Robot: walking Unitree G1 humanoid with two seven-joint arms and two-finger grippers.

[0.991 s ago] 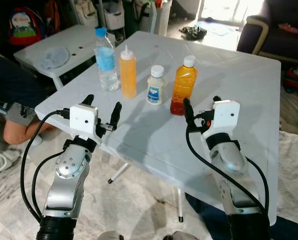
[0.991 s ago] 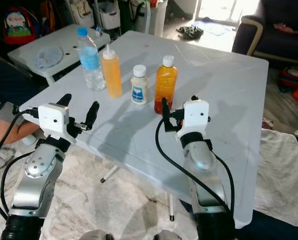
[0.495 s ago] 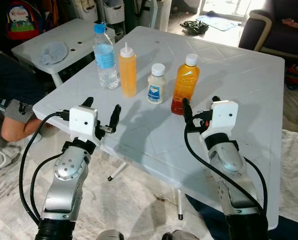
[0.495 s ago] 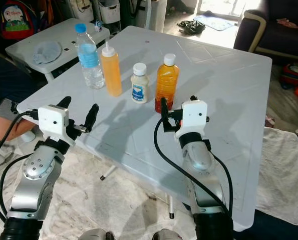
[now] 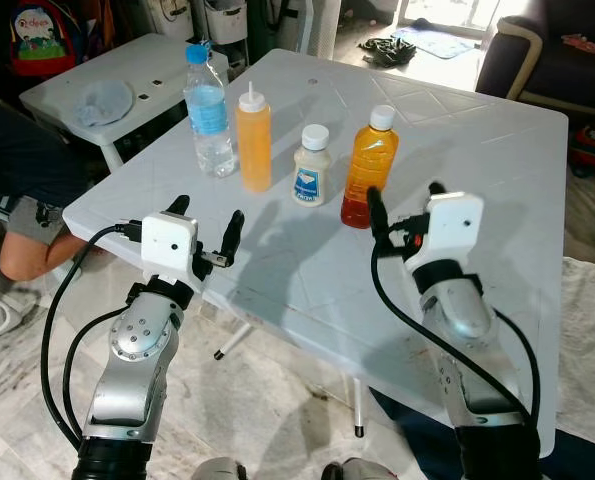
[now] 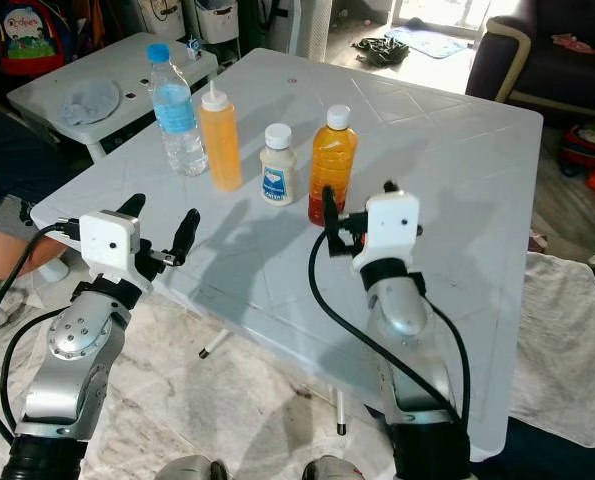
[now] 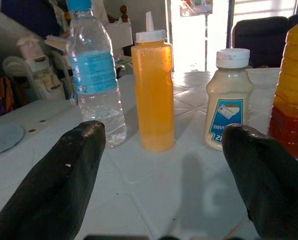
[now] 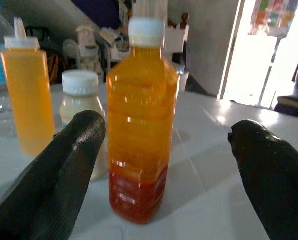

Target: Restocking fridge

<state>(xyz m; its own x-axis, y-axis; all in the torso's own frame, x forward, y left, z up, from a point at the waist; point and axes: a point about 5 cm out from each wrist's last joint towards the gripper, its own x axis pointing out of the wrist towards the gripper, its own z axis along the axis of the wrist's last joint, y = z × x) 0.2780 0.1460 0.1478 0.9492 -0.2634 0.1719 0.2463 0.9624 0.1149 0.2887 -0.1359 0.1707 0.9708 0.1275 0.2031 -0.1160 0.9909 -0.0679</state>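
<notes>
Four bottles stand in a row on the white plastic table (image 5: 477, 140): a clear water bottle (image 5: 207, 115) with a blue cap, an orange squeeze bottle (image 5: 254, 140), a small white bottle (image 5: 312, 167) with a blue label, and an orange juice bottle (image 5: 368, 165). My right gripper (image 5: 405, 205) is open just in front of the juice bottle (image 8: 140, 125), which sits between its fingers (image 8: 53, 175) in the right wrist view, untouched. My left gripper (image 5: 207, 217) is open over the table's near left edge, short of the squeeze bottle (image 7: 153, 90) and water bottle (image 7: 92, 75).
A second white table (image 5: 137, 70) with a grey cloth (image 5: 102, 100) stands at the back left. A person's leg (image 5: 27, 245) is by the table's left corner. A dark sofa (image 5: 557, 50) is at the back right and a white cloth (image 5: 589, 350) lies on the floor.
My right gripper has moved slightly in front of the juice bottle. The view has shifted a little. The left gripper and the bottles stay put.
</notes>
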